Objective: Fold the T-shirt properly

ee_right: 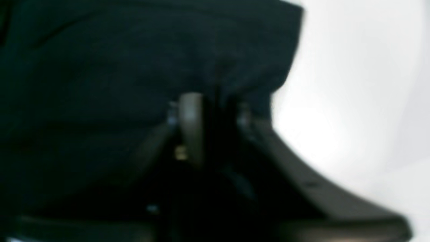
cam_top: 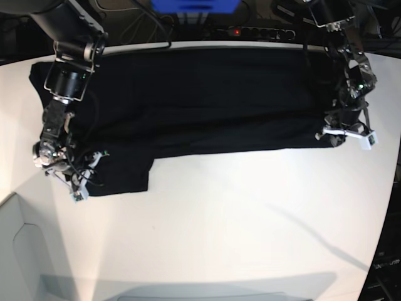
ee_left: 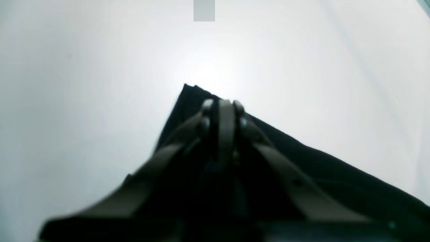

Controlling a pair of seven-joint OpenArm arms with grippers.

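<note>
Black cotton, the large short-sleeved T-shirt (cam_top: 200, 106) lies spread across the white worktop (cam_top: 238, 226), its near edge clamped at opposite ends by the right hand (cam_top: 78, 179) and left hand (cam_top: 348, 133), apparently for folding it away.

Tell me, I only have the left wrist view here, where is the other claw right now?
Observer: The right claw sits at the T-shirt's near corner, on the base view's left.
Operator: Is it gripping cloth?
Observer: Right wrist view shows its jaws closed, with black fabric bunched between them.
Operator: How does the shirt lie overall?
Observer: Spread lengthwise across the table's far half, a flap hanging nearer at the right claw's end; your left claw holds the opposite end.
</note>
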